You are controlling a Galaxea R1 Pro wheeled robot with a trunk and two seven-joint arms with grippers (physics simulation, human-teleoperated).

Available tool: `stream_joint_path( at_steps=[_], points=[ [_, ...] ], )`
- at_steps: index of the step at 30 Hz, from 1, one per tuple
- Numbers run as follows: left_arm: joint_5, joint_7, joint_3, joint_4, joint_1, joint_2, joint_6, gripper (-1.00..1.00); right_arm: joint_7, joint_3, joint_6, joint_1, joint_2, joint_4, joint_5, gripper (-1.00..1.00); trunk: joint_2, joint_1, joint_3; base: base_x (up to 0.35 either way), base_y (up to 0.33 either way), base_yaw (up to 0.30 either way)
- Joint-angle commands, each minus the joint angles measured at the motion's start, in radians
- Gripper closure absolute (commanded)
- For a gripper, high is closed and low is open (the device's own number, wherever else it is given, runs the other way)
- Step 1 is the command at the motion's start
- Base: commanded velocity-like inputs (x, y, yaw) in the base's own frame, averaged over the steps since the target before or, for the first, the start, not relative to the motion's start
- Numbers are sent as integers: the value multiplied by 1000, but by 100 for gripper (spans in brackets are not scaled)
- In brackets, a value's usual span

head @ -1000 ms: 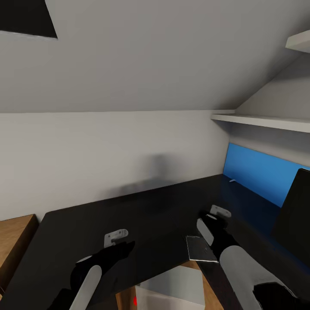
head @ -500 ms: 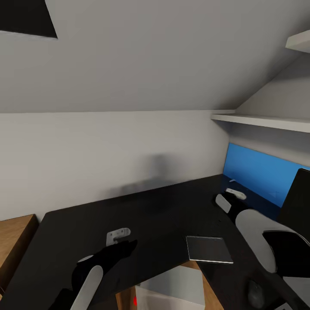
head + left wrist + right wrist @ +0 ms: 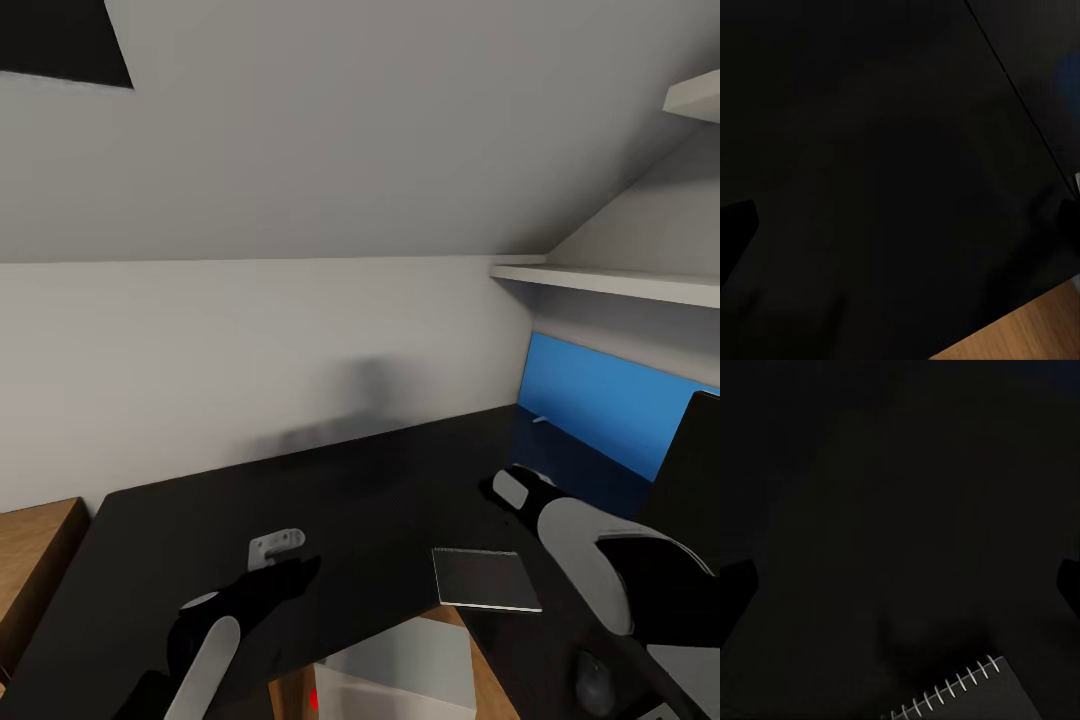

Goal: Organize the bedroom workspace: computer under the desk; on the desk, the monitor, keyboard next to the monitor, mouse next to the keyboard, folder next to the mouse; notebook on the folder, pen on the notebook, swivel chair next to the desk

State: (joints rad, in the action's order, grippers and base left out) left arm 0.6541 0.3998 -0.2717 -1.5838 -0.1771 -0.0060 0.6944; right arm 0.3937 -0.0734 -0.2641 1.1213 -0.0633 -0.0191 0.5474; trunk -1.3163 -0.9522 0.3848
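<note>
On the far left of the head view a light wooden unit (image 3: pixel 35 560) stood against the end of the desk (image 3: pixel 330 500), whose glossy black top ran across the scene. Over its near edge the left gripper (image 3: pixel 285 560) hovered above bare top with nothing between its fingers; whether they were spread or pressed together could not be told, and it seemed parked there as a spare hand. Below the desk edge, just right of that arm, the computer (image 3: pixel 400 670) sat with its red light showing, low in the kneehole, which suits the task. Right of it the notebook (image 3: pixel 485 578) lay flat on the desk, partly overhanging the near edge, its spiral binding showing in the right wrist view (image 3: pixel 960 697). It was apart from any folder, so the stacking step looked undone. The right gripper (image 3: pixel 505 487) hung above the desk just beyond the notebook, not touching it; its fingers' state could not be told. Further back a pen (image 3: pixel 540 419) lay by the blue wall panel (image 3: pixel 600 400). At the right edge stood the monitor (image 3: pixel 690 480), with a mouse (image 3: pixel 593 682) on the desk nearer the robot.
</note>
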Motion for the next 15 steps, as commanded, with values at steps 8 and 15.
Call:
stream_joint_path(
  at_steps=[8, 15],
  points=[
    [10, 10, -1, 0, -1, 1, 2, -100, 5, -7, -8, -8, 3, 1, 13, -100, -1, 0, 1, 0, 0, 0],
    [10, 10, -1, 0, -1, 2, 2, -100, 4, -6, -7, -13, 2, 12, 39, -100, -1, 0, 1, 0, 0, 0]
  ],
)
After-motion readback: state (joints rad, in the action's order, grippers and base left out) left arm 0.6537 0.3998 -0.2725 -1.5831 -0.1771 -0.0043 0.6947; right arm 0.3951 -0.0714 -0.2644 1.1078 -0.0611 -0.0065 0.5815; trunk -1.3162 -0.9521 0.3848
